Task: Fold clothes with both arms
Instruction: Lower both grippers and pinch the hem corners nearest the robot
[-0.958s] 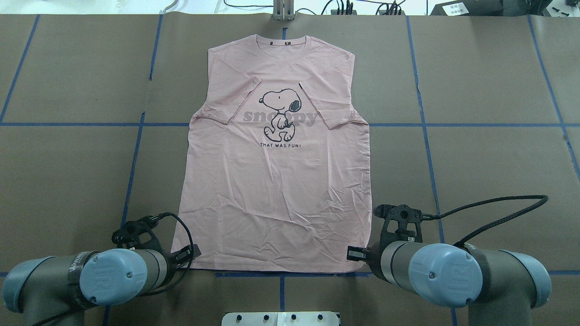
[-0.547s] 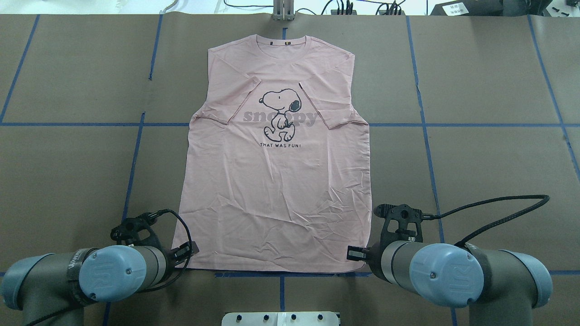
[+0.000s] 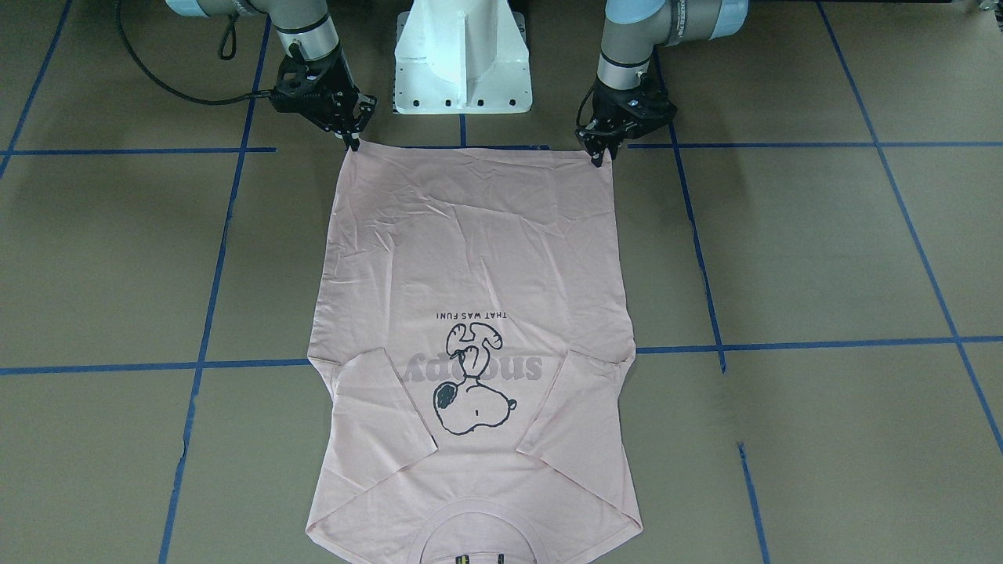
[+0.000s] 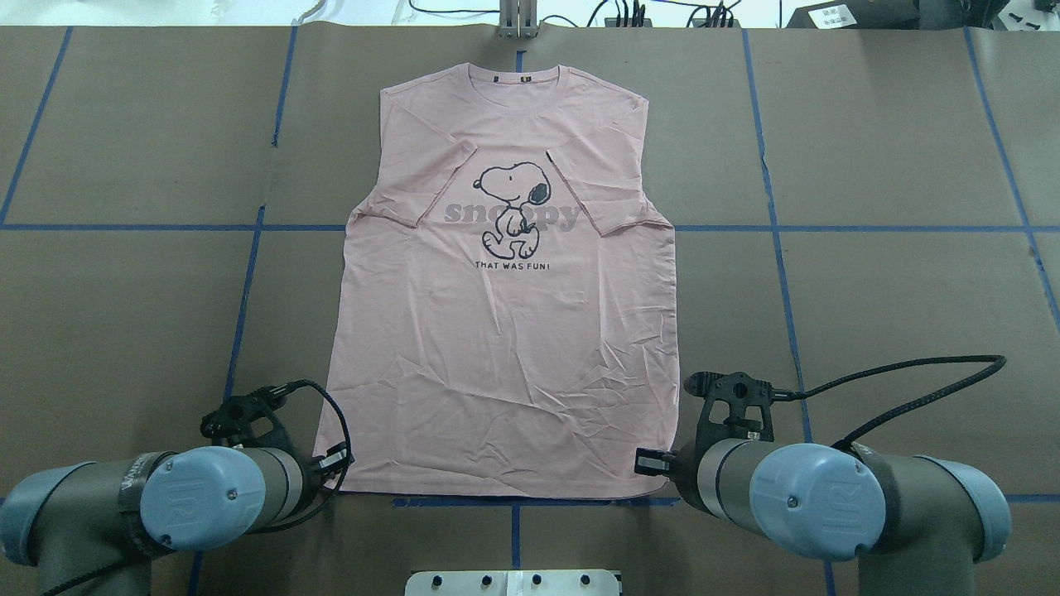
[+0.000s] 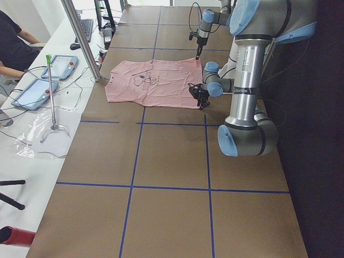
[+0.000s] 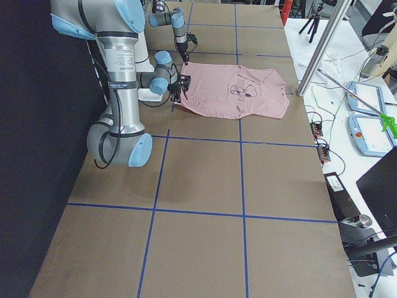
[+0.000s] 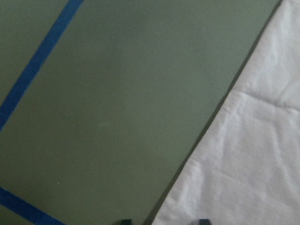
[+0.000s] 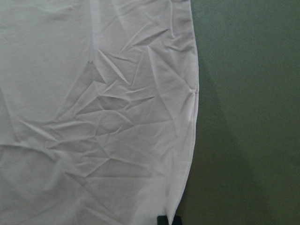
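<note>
The pale pink T-shirt [image 4: 505,348] lies flat, print up, collar at the far side and both sleeves folded in; it also shows in the front view [image 3: 470,251]. My left gripper [image 4: 335,459] [image 3: 603,157] is low at the near-left hem corner. In the left wrist view [image 7: 163,221] its tips stand apart, straddling the shirt's edge [image 7: 253,164]. My right gripper [image 4: 646,462] [image 3: 351,142] is at the near-right hem corner. In the right wrist view [image 8: 168,220] its tips are close together on the hem [image 8: 93,117].
The white pedestal base [image 3: 462,55] stands between the arms, just behind the hem. Blue tape lines [image 4: 778,248] cross the brown table cover. A black cable [image 4: 911,377] loops off the right wrist. A metal post [image 4: 517,21] stands beyond the collar. Operator tablets [image 5: 56,67] lie off the table.
My left arm has barely moved, with its gripper settling at the hem corner. The right arm and the shirt have barely moved.
</note>
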Tool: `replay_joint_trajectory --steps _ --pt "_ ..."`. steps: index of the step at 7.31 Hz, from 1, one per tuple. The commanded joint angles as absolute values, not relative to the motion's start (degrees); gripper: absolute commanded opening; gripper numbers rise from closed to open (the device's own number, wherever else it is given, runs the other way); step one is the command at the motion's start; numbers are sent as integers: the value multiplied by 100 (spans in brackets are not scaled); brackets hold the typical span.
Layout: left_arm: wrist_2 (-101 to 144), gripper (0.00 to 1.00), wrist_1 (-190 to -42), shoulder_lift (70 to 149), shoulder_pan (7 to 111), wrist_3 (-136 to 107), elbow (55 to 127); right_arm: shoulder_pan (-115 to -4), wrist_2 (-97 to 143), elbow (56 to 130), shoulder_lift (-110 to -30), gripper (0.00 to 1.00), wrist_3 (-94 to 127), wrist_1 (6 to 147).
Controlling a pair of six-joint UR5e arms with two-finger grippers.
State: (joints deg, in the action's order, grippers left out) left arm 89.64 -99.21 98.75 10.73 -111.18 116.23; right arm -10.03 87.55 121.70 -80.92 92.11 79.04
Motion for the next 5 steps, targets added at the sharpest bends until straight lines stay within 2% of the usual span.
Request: replay_joint_trajectory --steps 1,5 --pt "8965 0 -9914 9879 1090 -11118 11663 -1019 8771 12164 -8095 0 9211 7910" --pt "9026 0 -9423 9853 1090 -11074 12636 -1160 9228 12611 -8357 0 9202 7910"
